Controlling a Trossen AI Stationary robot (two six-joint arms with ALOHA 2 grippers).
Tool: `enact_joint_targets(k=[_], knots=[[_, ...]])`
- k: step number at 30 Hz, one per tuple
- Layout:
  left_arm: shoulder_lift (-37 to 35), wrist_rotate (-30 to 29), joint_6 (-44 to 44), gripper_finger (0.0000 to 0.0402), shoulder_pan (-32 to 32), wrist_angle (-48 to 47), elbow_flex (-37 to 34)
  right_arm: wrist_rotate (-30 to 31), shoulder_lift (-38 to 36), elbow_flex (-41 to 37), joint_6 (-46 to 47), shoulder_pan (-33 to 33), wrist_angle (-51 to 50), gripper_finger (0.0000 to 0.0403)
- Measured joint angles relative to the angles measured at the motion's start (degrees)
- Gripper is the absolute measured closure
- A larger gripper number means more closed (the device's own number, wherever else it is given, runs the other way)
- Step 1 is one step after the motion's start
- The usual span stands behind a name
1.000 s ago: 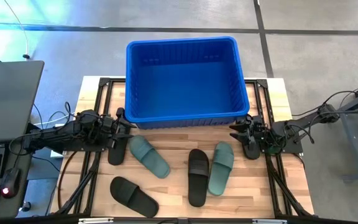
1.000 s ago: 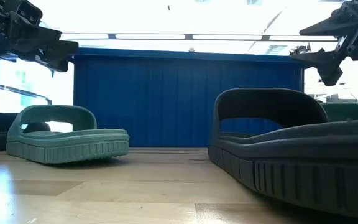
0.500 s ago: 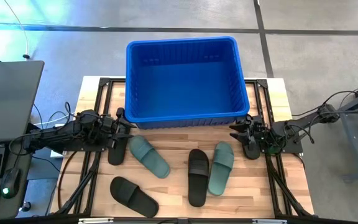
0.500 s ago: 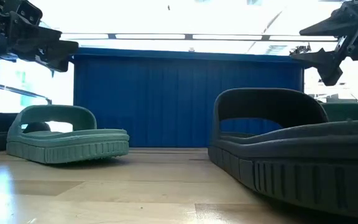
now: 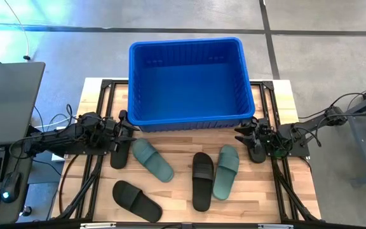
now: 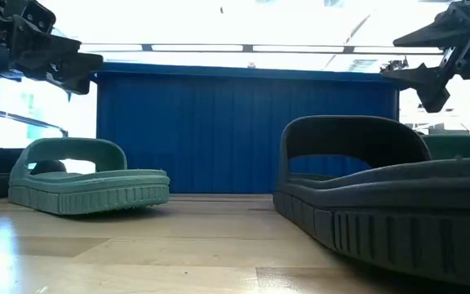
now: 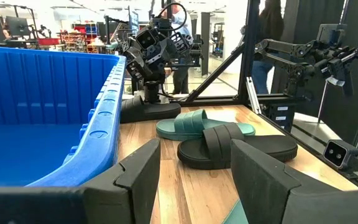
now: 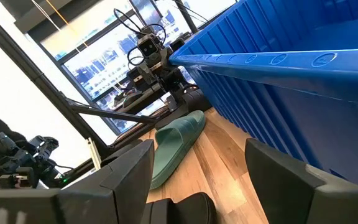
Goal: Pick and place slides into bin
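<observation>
Slides lie on the wooden table (image 5: pixel 176 194) on the near side of the bin (image 5: pixel 189 113), none of them inside it. That blue tub stands at the table's far edge, and the high view shows only its bare blue floor. Just in front of the bin's left corner a green slide (image 5: pixel 152 159) lies aslant, with a black slide (image 5: pixel 119 154) beside it under the left arm. Farther from the bin, toward the table's near left corner, lies another black slide (image 5: pixel 136 200). In front of the bin's right half a black slide (image 5: pixel 202 180) and a second green slide (image 5: pixel 226 170) lie side by side, touching along their length. One more black slide (image 5: pixel 257 152) sits by the bin's right corner, below the right arm. The left gripper (image 5: pixel 123 126) hangs close to the bin's near left corner, the arm reaching in low from the table's left edge; its fingers (image 7: pixel 143 171) stand well apart with nothing between them. The right gripper (image 5: pixel 243 135) hangs by the bin's near right corner, the arm coming in from the right edge; its fingers (image 8: pixel 129 168) are likewise spread wide and hold nothing.
</observation>
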Motion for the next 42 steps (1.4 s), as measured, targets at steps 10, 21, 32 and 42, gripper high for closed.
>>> enact_joint_targets(k=[10, 21, 32, 42], knots=[[-0.02, -5.59, -0.26, 0.0222, 0.00, 0.37, 0.05, -0.02, 0.00, 0.01, 0.00, 0.00, -0.04, 0.0160], [0.00, -4.66, -2.58, 0.0222, 0.00, -0.54, 0.03, 0.00, 0.00, 0.02, 0.00, 0.01, -0.45, 0.0160], [0.00, -7.98, -1.21, 0.0222, 0.00, 12.71, 0.21, 0.00, 0.00, 0.00, -0.24, 0.02, -0.47, 0.0160], [6.57, -10.83, 12.05, 0.0222, -0.04, 1.35, 19.28, 0.30, 0.01, 0.01, -10.92, 0.00, 3.72, 0.0160]])
